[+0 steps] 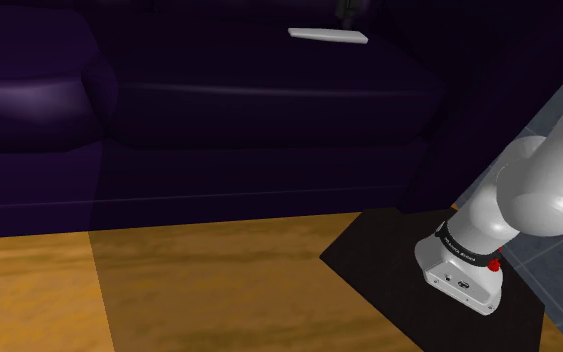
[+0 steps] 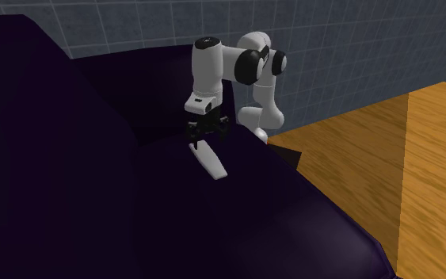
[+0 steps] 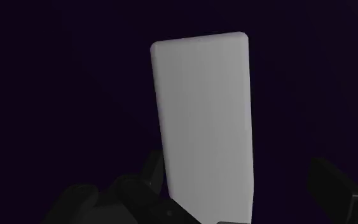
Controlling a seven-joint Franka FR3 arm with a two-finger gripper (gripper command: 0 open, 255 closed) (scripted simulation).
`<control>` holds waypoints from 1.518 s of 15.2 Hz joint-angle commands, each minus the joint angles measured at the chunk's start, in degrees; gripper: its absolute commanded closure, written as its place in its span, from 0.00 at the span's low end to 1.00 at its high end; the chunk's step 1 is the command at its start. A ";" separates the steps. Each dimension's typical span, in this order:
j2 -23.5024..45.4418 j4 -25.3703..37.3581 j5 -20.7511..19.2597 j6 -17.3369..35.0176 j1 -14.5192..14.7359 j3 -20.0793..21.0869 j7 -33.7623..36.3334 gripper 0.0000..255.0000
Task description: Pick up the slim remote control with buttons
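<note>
Dim throughout. Dark purple sofa (image 1: 269, 110) loses most detail; faint sheen along cushion edges. Wood floor (image 1: 199, 290) brighter, crossed by a straight tonal edge, possibly shadow. Soft highlights on white arm (image 1: 539, 190). Flat, even pale grey on remote (image 3: 203, 121).

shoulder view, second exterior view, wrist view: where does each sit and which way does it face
Shoulder view: beside the stand, looking over the wood floor at the dark sofa; the arm shows its lower links.
Second exterior view: above the sofa, facing the tiled wall; the arm and gripper show.
Wrist view: on the gripper, looking along its open fingers at the sofa seat.
All three share the white remote.
</note>
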 commanded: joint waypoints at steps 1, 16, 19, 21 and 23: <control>5.02 6.63 1.32 -1.64 0.46 -0.08 -5.44 0.00; 4.21 -0.18 1.22 4.37 0.53 0.18 -6.09 1.00; 4.21 -0.18 1.22 4.37 0.53 0.18 -6.10 1.00; 4.34 0.00 1.24 4.33 0.52 0.17 -6.12 1.00; 4.68 1.96 1.31 2.70 0.50 0.15 -6.18 1.00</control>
